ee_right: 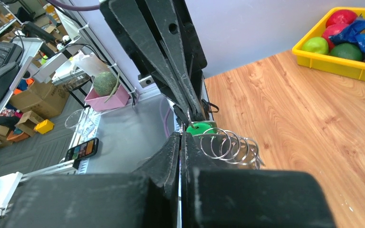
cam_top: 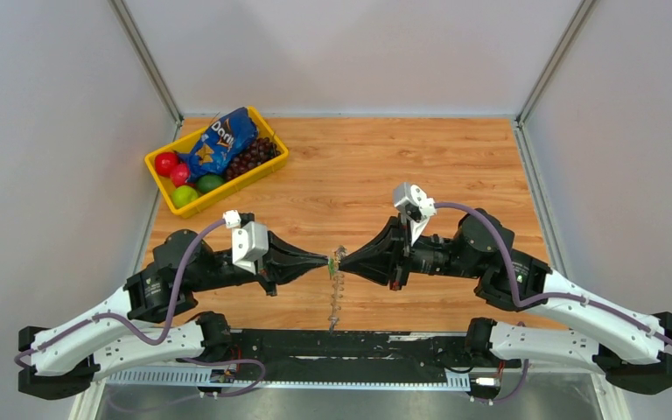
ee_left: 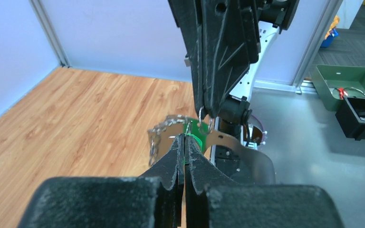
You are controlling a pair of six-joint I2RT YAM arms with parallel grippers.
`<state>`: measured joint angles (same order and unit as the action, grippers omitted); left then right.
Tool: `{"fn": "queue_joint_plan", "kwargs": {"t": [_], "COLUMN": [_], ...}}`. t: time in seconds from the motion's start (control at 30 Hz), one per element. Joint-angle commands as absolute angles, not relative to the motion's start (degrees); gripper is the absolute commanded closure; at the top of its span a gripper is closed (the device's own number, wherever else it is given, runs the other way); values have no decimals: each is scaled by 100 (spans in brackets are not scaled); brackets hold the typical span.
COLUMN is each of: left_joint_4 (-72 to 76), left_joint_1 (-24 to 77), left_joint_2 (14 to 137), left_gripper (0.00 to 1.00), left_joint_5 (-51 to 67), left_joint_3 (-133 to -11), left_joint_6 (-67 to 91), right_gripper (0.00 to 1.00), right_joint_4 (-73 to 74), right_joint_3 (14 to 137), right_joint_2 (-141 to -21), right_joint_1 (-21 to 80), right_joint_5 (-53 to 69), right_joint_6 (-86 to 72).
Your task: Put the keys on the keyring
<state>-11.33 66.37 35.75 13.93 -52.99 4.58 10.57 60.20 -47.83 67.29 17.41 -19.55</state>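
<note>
Nearest the bases, both arms reach in over the table [cam_top: 455, 166] and meet nose to nose above its middle. The left gripper [cam_top: 325, 261] is pinched fully closed, and its own wrist view shows the green tag of the keys [ee_left: 198, 137] right at its tips, so it has them. The right gripper [cam_top: 345, 260] is clamped tight too, apparently on the wire of the keyring [ee_right: 228, 145], though the contact is too small to be certain. The ring's silver loops trail down from the meeting point towards the near edge.

I'd say this is a shared hold, with the keys and their ring held tip to tip between the grippers. Next comes a fine, slow nudge to slide the key's hole onto the ring's open end, with neither grip slipping. Far back left, the yellow basket [cam_top: 236, 182] of fruit isn't involved.
</note>
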Motion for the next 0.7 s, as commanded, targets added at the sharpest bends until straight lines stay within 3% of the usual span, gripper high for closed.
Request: {"fn": "queue_joint_plan", "kwargs": {"t": [0.0, 0.67], "left_joint_4": [-788, -817], "left_joint_1": [6659, 6661], "left_joint_2": [3529, 3459], "left_gripper": [100, 100], "left_joint_5": [1553, 1750], "left_joint_3": [-5419, -5394], "left_joint_6": [439, 398], "right_gripper": [100, 100], "right_joint_4": [491, 298], "right_joint_3": [6025, 6068], "right_joint_2": [-4823, -4790], "right_joint_1": [6708, 6708], "right_joint_5": [1705, 1367], "right_joint_6": [-2174, -2216]}}
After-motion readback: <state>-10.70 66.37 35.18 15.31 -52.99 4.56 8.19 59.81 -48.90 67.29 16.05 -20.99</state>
